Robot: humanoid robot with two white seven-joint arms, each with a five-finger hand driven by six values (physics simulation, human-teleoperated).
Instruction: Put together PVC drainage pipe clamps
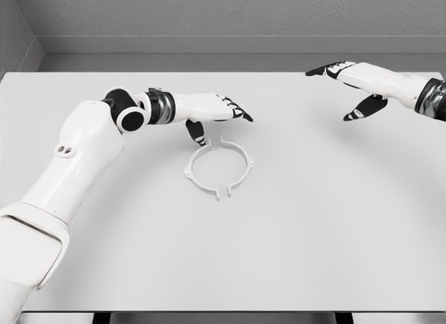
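Clamp ring (218, 166) flat on table (334, 226); left hand (212, 108) above, right hand (352, 80) apart, both open-fingered

- The white round plastic clamp ring (218, 168) looks smooth and matt.
- The flat white table top (334, 219) is smooth and dull, with no shine.
- The white left arm shell (77, 150) at 9 o'clock looks like hard, slightly shiny plastic, with black joints.
- The grey back wall (230, 14) at 12 o'clock looks rough and grainy.
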